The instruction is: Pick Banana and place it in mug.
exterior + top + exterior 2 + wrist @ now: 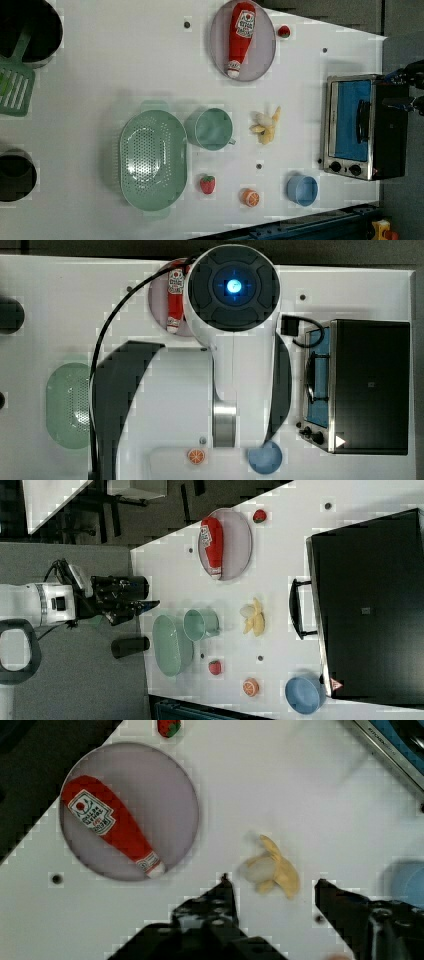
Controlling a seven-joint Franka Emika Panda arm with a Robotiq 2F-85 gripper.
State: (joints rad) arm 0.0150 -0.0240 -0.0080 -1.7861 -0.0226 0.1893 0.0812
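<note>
Fingers: my gripper (272, 882) open, holding nothing.
Banana (272, 870): between my fingertips, lower down.
Mug (212, 129): beside banana, unobstructed.
Ketchup bottle (110, 825): on plate (165, 785), well aside.

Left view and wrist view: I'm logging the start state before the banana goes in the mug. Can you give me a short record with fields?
target: pale yellow lumpy toy banana, lying on the white table
container: small teal-green mug with side handle, upright, nothing seen inside
relation: banana apart from the mug, on the left view's right of it
neighbour: pale green perforated oval strainer, on the mug's other side
end effector: black end effector open, above the table, holding nothing
task state: banana not yet picked
</note>
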